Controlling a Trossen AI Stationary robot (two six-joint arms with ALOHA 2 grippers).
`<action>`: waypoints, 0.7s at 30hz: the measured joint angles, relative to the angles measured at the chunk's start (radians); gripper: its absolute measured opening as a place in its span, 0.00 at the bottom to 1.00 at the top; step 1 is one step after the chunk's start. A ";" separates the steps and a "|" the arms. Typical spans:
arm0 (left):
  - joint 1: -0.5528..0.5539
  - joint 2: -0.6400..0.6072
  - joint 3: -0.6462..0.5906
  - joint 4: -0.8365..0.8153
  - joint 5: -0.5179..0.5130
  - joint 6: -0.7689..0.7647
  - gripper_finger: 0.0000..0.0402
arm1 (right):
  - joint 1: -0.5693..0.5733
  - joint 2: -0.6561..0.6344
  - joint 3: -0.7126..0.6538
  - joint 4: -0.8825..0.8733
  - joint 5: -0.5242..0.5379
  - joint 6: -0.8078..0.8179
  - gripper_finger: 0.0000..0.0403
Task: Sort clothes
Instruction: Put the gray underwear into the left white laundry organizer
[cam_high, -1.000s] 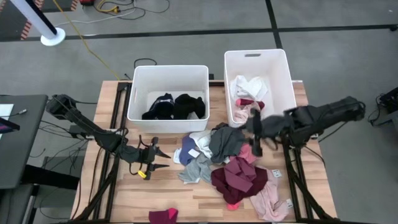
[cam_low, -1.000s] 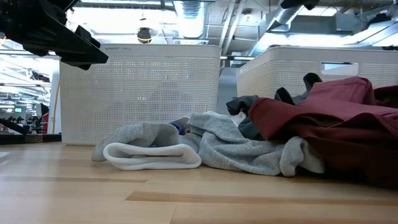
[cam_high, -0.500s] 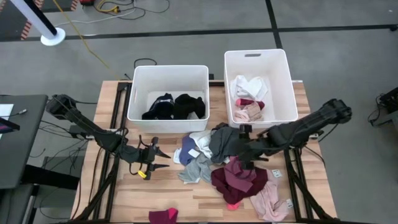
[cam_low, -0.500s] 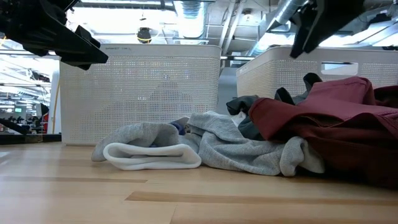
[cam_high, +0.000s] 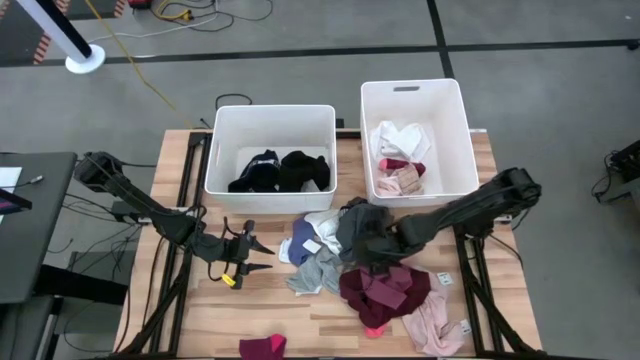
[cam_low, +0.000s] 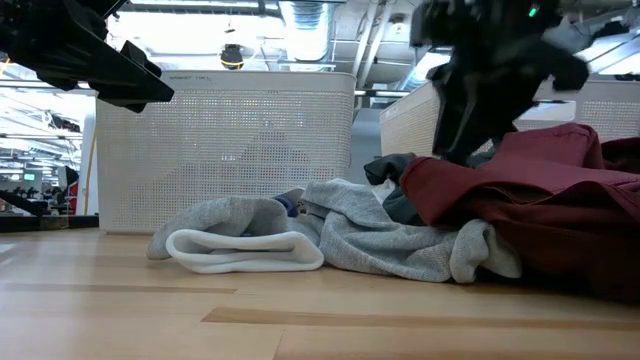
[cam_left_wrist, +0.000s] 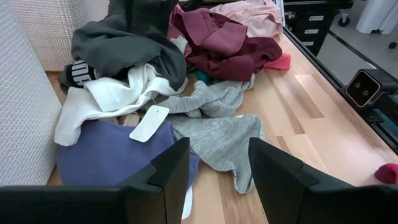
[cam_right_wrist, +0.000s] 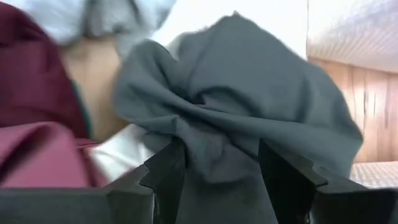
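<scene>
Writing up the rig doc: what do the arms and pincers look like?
Two slim dark, near-black jointed arms. The left pincer has thin dark fingers with a small yellow-orange detail beside them. The right pincer is dark too, with blocky matte black fingers and a small green light in the low view.

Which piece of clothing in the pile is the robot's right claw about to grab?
The dark grey garment at the top of the pile, beside the maroon one. The right end effector has its open fingers set around its bunched folds.

A dark grey garment tops maroon, pink, light grey, navy and white clothes.
</scene>
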 joint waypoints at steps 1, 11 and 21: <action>0.000 0.000 0.000 0.000 0.000 -0.001 0.40 | -0.009 0.013 0.000 0.000 0.001 0.000 0.54; 0.000 0.000 0.000 -0.001 0.000 -0.002 0.40 | -0.050 0.050 0.000 -0.008 0.045 0.008 0.34; 0.000 0.000 0.000 0.000 0.000 0.025 0.40 | -0.034 0.022 0.017 -0.007 0.055 0.008 0.03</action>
